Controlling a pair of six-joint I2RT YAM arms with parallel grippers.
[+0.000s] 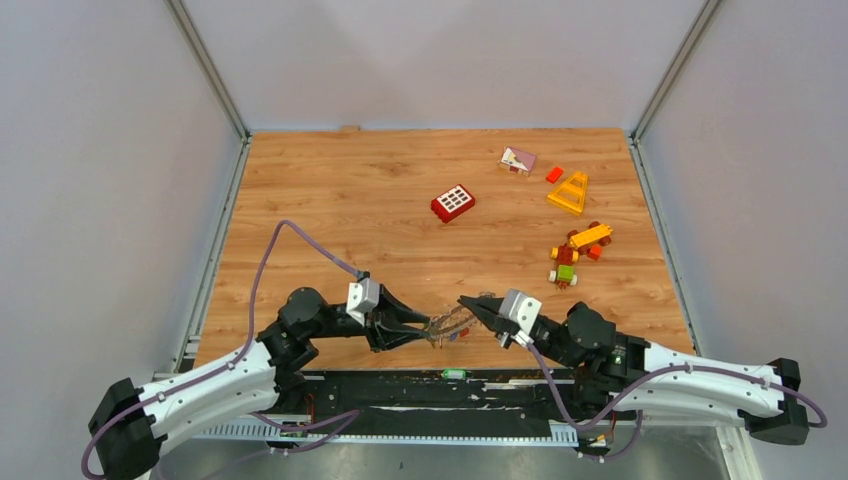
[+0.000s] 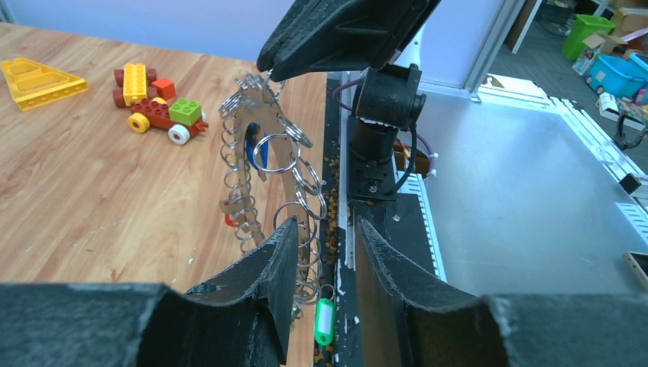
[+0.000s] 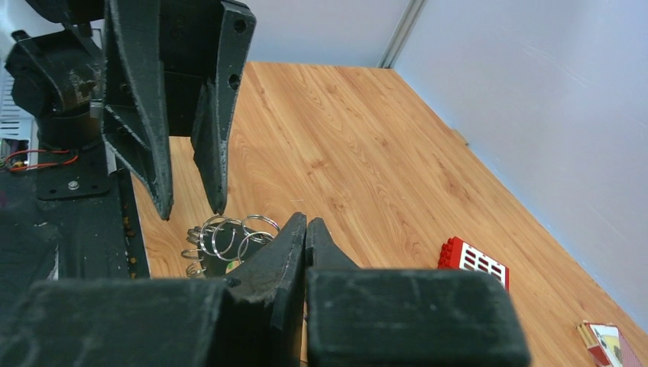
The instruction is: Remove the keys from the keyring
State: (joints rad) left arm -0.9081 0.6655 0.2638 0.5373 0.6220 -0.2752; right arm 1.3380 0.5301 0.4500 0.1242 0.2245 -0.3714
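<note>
Near edge of the light wooden table (image 1: 330, 200), midway between the two arms: large grey metal keyring (image 1: 450, 325), fringed all round with small silver loops, too small from above for single keys to be told apart.

Left wrist view: keyring (image 2: 238, 183) seen edge-on as a curved hanging band, lower end hidden behind the near finger. Of the keys (image 2: 252, 149), only one blue plastic head and a red scrap lower down distinguishable; blades lost among the loops.

Right gripper (image 2: 267, 70): jaws pressed together, pinching the upper end of the keyring. Own wrist view: point of contact concealed behind the closed fingers (image 3: 286, 245), a few loops visible just to their left.

Left gripper (image 2: 327, 225): jaws apart, tips close on either side of the lower loops; contact with any loop not discernible.

Small green plastic tag (image 2: 325, 321): on the black strip along the table's edge, partly framed by the left fingers.

Well apart: red toy brick with a white grille (image 1: 453, 203) near the middle of the table; on the far right, yellow triangular brick (image 1: 569, 193), small wheeled model of mixed bricks (image 1: 572, 255); pink-and-white brick (image 3: 604, 340) cut off at the frame corner.
</note>
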